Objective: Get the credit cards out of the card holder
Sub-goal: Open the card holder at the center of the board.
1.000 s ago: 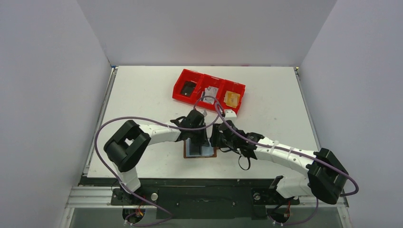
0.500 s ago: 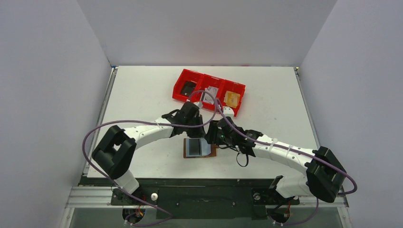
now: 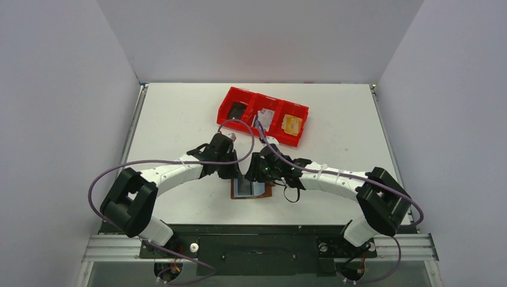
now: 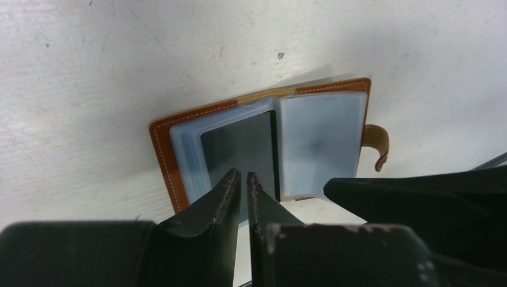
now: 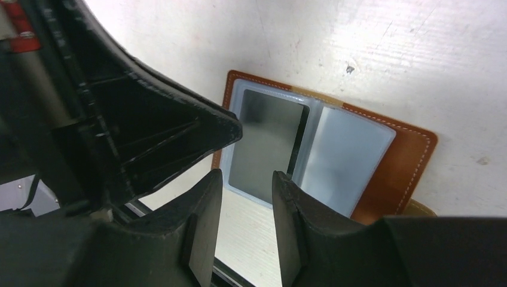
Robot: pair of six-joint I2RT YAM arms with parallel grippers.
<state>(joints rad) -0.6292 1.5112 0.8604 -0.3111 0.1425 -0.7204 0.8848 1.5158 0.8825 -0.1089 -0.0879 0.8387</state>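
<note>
Jaws on the left gripper [image 4: 244,179] are sitting almost pressed together, just a sliver of gap and nothing I can see caught in it. The right gripper [image 5: 246,178] is hanging with its jaws spread and empty.

Progress-wise I'm guessing we're most of the way there. A tan-gold card [image 3: 291,124] is lying in the right compartment of the red tray [image 3: 226,100] and a pale card [image 3: 266,116] in the middle one. The card holder [image 4: 320,143] is lying open flat on the table [image 3: 179,113]. A dark card [image 4: 239,149] seems to be sitting in the sleeve away from the snap tab [image 4: 378,143], so that's probably what's left.

Both grippers are hovering right over the holder. The left tips are lining up with one edge of the dark card, and the right jaws are straddling that same sleeve. I can't tell if anything's actually touching.
</note>
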